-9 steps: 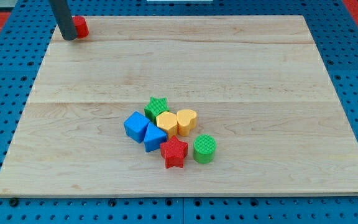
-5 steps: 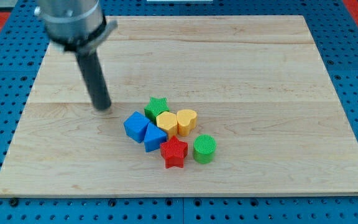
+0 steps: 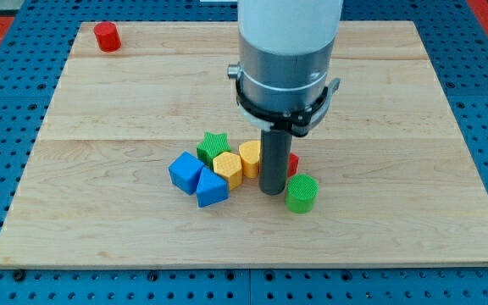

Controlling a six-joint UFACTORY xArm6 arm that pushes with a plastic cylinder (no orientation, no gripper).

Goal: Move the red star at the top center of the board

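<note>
Camera view: my tip [image 3: 270, 191] is planted amid the cluster, just left of the green cylinder [image 3: 301, 192], hiding most of the red star [image 3: 292, 163] to drive it topward; there are no fingers, so nothing is held.

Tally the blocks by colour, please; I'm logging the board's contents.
Red: 2 (red cylinder block, a red block mostly hidden behind the dark rod)
Blue: 2 ()
Yellow: 2 ()
Green: 2 (green star block, green cylinder block)
Total: 8
</note>
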